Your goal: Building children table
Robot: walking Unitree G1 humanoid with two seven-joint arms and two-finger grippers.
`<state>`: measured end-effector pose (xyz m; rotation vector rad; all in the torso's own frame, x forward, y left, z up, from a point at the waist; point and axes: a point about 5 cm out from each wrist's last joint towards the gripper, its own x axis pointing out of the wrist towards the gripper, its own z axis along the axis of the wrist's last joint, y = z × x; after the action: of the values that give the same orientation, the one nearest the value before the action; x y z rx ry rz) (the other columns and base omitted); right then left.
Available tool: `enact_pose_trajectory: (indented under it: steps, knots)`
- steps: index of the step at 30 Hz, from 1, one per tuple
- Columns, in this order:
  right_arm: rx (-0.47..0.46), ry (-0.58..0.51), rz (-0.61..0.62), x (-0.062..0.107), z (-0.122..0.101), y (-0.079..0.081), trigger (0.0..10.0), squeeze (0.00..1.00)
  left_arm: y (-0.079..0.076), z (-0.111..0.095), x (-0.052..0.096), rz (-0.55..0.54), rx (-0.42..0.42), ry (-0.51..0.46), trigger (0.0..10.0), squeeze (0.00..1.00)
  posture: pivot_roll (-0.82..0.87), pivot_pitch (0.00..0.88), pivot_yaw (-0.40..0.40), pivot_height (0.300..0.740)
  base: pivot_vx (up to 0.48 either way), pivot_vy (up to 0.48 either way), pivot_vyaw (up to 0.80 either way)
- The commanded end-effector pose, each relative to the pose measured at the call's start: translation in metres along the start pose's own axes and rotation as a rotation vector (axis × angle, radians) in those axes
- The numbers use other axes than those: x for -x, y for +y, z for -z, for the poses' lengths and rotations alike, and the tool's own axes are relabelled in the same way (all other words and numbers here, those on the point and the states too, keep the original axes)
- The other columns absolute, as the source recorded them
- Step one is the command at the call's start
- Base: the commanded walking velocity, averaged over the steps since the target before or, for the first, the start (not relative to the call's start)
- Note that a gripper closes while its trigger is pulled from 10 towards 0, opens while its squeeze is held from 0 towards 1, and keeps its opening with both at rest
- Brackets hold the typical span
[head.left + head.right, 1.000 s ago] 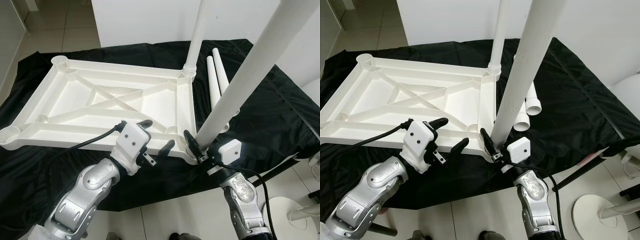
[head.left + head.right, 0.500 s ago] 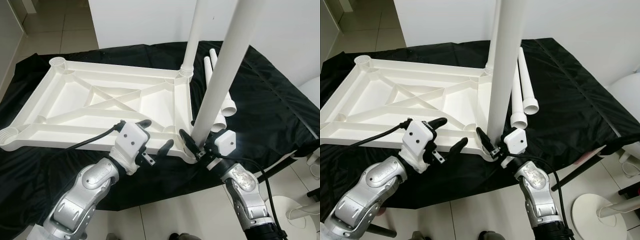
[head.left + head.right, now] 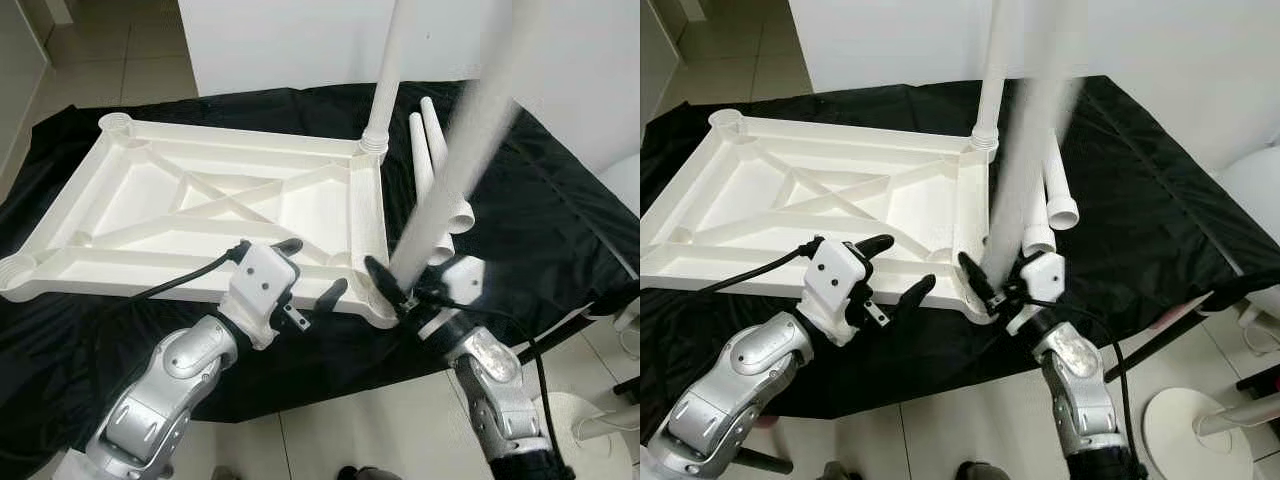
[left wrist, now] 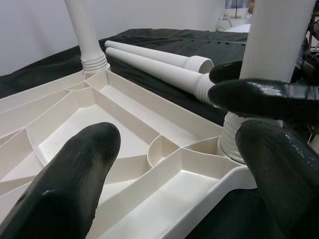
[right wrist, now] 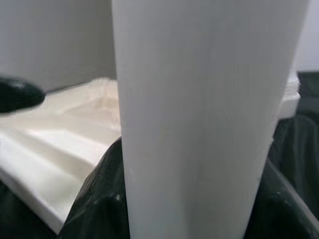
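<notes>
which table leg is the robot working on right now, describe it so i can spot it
Find the upside-down white tabletop on the black cloth. At its near corner on the robot's right, the right gripper grips the base of a leg. This leg leans and looks blurred; another stands upright at the far corner, and two lie loose on the cloth.

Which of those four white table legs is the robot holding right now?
The blurred leg at the tabletop's near corner, clamped by the right end effector. Another leg stands screwed in at the far corner; two spare legs lie on the black cloth.
</notes>
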<state>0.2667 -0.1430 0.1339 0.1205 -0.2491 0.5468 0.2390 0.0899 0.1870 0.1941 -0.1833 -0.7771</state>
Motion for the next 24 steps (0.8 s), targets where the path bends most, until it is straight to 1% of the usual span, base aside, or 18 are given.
enact_pose_trajectory:
  steps: [1,3,6,7,10,11,12,13,14,15,16,17,18,20,21,23,24]
  knots:
    - [-0.110,0.154,0.056,0.016,0.031,0.003,10.0,0.00,-0.004,-0.001,0.002,0.069,0.005,0.003,10.0,0.00,0.01,0.145,0.002,0.740,0.000,0.000,0.00]
    - [-0.116,0.150,0.067,0.016,0.031,0.004,10.0,0.00,-0.004,-0.001,0.002,0.068,0.005,0.003,10.0,0.00,0.01,0.146,0.003,0.740,0.000,0.000,0.00]
    - [-0.046,0.126,0.056,0.015,0.027,0.007,10.0,0.00,-0.004,-0.002,0.003,0.069,0.006,0.001,10.0,0.00,0.01,0.145,0.003,0.740,0.000,0.000,0.00]
    - [-0.046,0.126,0.056,0.015,0.027,0.007,10.0,0.00,-0.004,-0.002,0.003,0.069,0.006,0.001,10.0,0.00,0.01,0.145,0.003,0.740,0.000,0.000,0.00]
    - [-0.005,0.104,0.046,0.015,0.024,0.008,10.0,0.00,-0.004,-0.003,0.002,0.067,0.012,-0.005,10.0,0.00,0.01,0.145,0.002,0.740,0.000,0.000,0.00]
    - [0.012,0.091,0.040,0.014,0.020,0.008,10.0,0.00,-0.003,-0.005,0.001,0.061,0.026,-0.015,10.0,0.00,0.01,0.144,0.002,0.740,0.000,0.000,0.00]
    - [0.029,0.069,0.028,0.011,0.013,0.009,10.0,0.00,-0.002,-0.008,0.000,0.061,0.068,-0.032,10.0,0.00,0.01,0.144,0.000,0.740,0.000,0.000,0.00]
    - [0.029,0.069,0.028,0.011,0.013,0.009,10.0,0.00,-0.002,-0.008,0.000,0.061,0.068,-0.032,10.0,0.00,0.01,0.144,0.000,0.740,0.000,0.000,0.00]
    - [0.036,0.036,0.020,0.006,0.002,0.009,10.0,0.00,-0.001,-0.010,-0.001,0.068,0.104,-0.046,10.0,0.03,0.01,0.142,-0.001,0.740,0.000,0.000,0.00]
    - [0.042,0.010,0.017,0.003,-0.005,0.008,10.0,0.00,-0.001,-0.012,-0.001,0.077,0.119,-0.055,10.0,1.00,0.01,0.141,-0.002,0.740,0.000,0.000,0.00]
    - [0.042,0.010,0.017,0.003,-0.005,0.008,10.0,0.00,-0.001,-0.012,-0.001,0.077,0.119,-0.055,10.0,1.00,0.01,0.141,-0.002,0.740,0.000,0.000,0.00]
    - [0.045,-0.007,0.016,0.001,-0.010,0.007,10.0,0.00,0.000,-0.013,-0.001,0.083,0.126,-0.060,10.0,1.00,0.01,0.141,-0.002,0.740,0.000,0.000,0.00]
    - [0.035,-0.030,0.012,-0.003,-0.019,0.005,10.0,0.00,-0.002,-0.020,-0.001,0.105,0.164,-0.093,10.0,1.00,0.00,0.139,-0.006,0.740,0.000,0.000,0.00]
    - [0.015,-0.051,-0.009,-0.008,-0.028,0.005,10.0,0.00,-0.003,-0.031,-0.002,0.130,0.209,-0.145,10.0,1.00,0.00,0.137,-0.008,0.740,0.000,0.000,0.00]
    - [0.018,-0.054,-0.026,-0.010,-0.032,0.005,10.0,0.00,-0.004,-0.035,-0.002,0.140,0.211,-0.157,10.0,1.00,0.00,0.135,-0.010,0.740,0.000,0.000,0.00]
    - [0.014,-0.045,-0.078,-0.014,-0.038,0.007,10.0,0.00,-0.005,-0.041,-0.006,0.139,0.159,-0.155,10.0,1.00,0.00,0.131,-0.019,0.740,0.000,0.000,0.00]
    - [0.011,-0.039,-0.089,-0.015,-0.039,0.008,10.0,0.00,-0.004,-0.043,-0.007,0.135,0.147,-0.153,10.0,1.00,0.00,0.131,-0.019,0.740,0.000,0.000,0.00]
